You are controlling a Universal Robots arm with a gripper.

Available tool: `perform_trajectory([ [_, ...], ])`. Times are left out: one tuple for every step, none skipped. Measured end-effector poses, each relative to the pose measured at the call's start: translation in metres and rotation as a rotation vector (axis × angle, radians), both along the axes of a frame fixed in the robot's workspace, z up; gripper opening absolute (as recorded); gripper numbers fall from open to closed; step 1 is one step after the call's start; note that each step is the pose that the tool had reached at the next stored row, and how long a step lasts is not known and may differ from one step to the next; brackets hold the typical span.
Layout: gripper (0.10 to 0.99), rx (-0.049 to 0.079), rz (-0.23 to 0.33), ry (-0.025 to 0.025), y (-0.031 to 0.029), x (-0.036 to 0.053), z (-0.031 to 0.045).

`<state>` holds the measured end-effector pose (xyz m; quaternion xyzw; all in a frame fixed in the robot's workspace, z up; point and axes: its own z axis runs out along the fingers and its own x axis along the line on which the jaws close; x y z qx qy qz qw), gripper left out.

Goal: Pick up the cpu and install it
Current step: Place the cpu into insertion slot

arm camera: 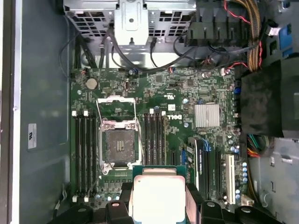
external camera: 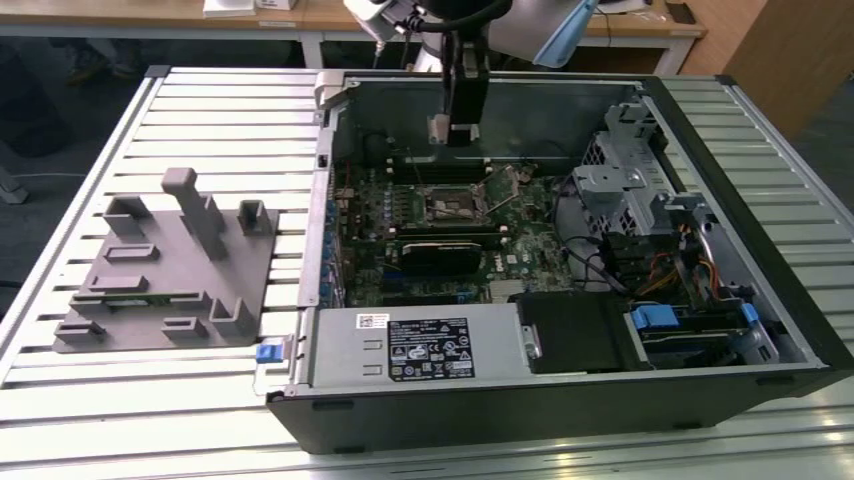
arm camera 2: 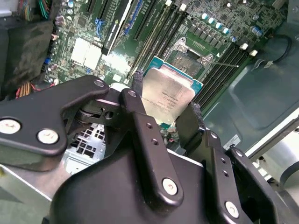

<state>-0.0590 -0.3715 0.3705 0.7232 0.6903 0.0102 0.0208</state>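
We find the gripper closed on the cpu. Its two black fingers press on opposite edges, and the silvery top is exposed between them. The cpu is held raised above the motherboard, near the open socket and not seated in it. Memory slots flank the socket closely. The case wall stands well apart from the socket, with memory slots between them.

The jaws are built from matte black linkage bars with rounded ends, pinned by silver screws; small holes are drilled along the bars. In the exterior view the arm is seen as a black column under a light grey housing capped in pale blue.
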Motion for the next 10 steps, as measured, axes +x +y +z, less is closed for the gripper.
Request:
perform_trajectory([
  [0.533,0.0,-0.008,0.0,0.0002,-0.0002,-0.0001],
  [0.533,0.0,-0.017,0.0,0.0003,-0.0003,-0.0002],
  [0.533,0.0,-0.025,0.0,0.0005,-0.0004,-0.0003],
  [0.533,0.0,-0.034,0.0,0.0006,-0.0006,-0.0004],
  [0.533,0.0,-0.042,0.0,0.0008,-0.0007,-0.0005],
  [0.533,0.0,-0.051,0.0,0.001,-0.0009,-0.0006],
  [0.533,0.0,-0.06,0.0,0.0011,-0.001,-0.0007],
  [0.533,0.0,-0.069,0.0,0.0012,-0.0011,-0.0008],
  [0.533,0.0,-0.078,0.0,0.0013,-0.0011,-0.0009],
  [0.533,0.0,-0.087,0.0,0.0014,-0.0011,-0.001],
])
